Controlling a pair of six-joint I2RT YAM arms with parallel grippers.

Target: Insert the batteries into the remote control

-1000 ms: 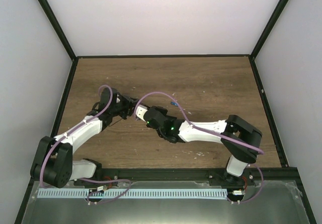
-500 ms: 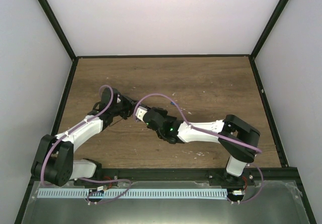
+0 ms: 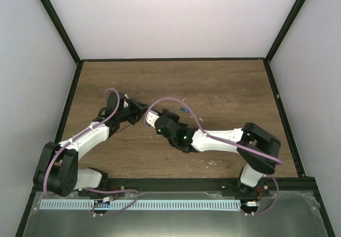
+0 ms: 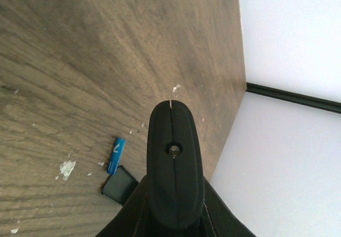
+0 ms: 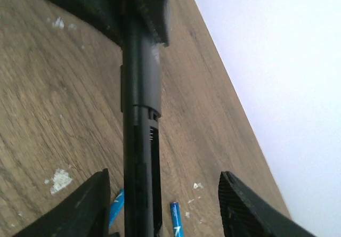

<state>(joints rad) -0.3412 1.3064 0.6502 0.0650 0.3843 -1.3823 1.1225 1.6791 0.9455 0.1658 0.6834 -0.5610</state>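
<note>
Remote control [image 5: 139, 114] was held clamped in left gripper [image 4: 171, 120], raised off table [image 5: 48, 104]. Right gripper [image 5: 162, 197] was seen released, fingers [image 5: 93, 205] spread either side of the remote, not touching. Batteries [image 5: 176, 218] were found lying on the wood, one just beside black cover [image 4: 120, 185].

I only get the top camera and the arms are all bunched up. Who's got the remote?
Observer: From the right wrist, the left gripper is shut on the far end of the remote control.
Operator: Is the other one grabbing too?
Observer: No, the right gripper is open, jaws clear of the remote on both sides.
Operator: And the blue things?
Observer: Two batteries lie on the table, one showing each side of the remote.
</note>
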